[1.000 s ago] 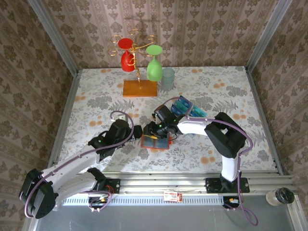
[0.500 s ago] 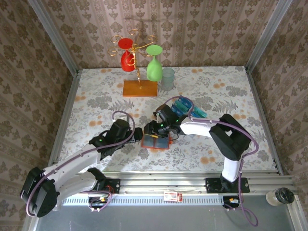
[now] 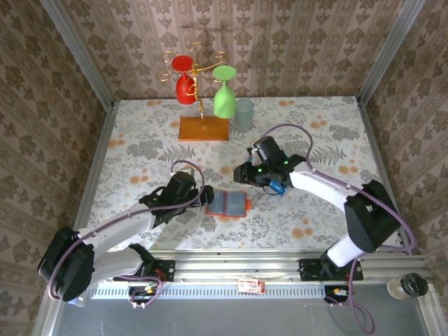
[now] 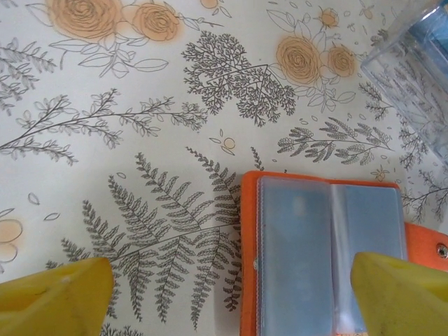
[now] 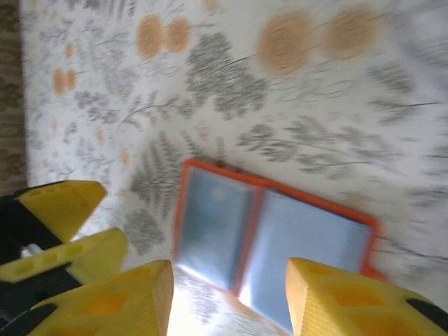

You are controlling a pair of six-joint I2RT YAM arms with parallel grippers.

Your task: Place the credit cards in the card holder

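While the left gripper [image 4: 231, 280] hangs low over the table [image 4: 140, 105], its yellow fingers [image 4: 59, 297] stand spread wide and grip nothing. One finger is over bare cloth, the other over the right half of the wallet [image 4: 322, 252]; it does not touch the wallet. From above, this gripper [image 3: 208, 198] sits just beside the wallet's [image 3: 228, 204] left edge.

The right gripper [image 5: 227, 280] is held above the table with its fingers [image 5: 105, 304] parted about halfway and nothing between them. In the top view it [image 3: 241, 175] is just behind the wallet and apart from it.

The wallet [image 5: 273, 231] lies flat and open on the flowered cloth (orange rim all round). It shows two grey-blue clear pockets side by side and a snap tab [image 4: 439, 248] on its right edge. No card can be made out in the pockets.

Blue cards [image 4: 434, 31] show through a clear rack [image 4: 392, 77], which stands near the wallet's far right corner.
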